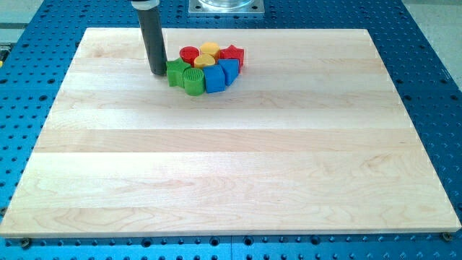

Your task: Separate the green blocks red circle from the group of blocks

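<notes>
A tight group of blocks sits near the view's top, left of centre. A green star block [175,72] is at its left end, with a green round block [193,80] just right of it. A red circle [189,54] sits at the group's top left. My tip [158,72] stands just left of the green star, close to or touching it. Two blue blocks [214,79] [229,69], two yellow blocks [210,50] [204,61] and a red star [232,54] make up the rest of the group.
The wooden board [231,166] lies on a blue perforated table [22,108]. A metal mount [227,6] stands beyond the board's top edge.
</notes>
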You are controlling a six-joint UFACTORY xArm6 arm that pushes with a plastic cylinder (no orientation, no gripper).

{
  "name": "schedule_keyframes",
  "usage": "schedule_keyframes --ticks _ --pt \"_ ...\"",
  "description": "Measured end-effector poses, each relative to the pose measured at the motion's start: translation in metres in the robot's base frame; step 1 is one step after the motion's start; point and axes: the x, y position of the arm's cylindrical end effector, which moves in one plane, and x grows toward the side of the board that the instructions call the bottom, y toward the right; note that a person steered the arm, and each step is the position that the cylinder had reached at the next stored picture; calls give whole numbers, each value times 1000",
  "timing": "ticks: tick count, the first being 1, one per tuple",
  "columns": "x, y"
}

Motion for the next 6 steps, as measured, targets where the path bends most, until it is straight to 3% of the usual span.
schedule_keyframes --ticks 2,3,4,5,6 --pt "13 -4" --pt "87 -17" --pt "78 -13" --pt "30 -7" --pt "22 30"
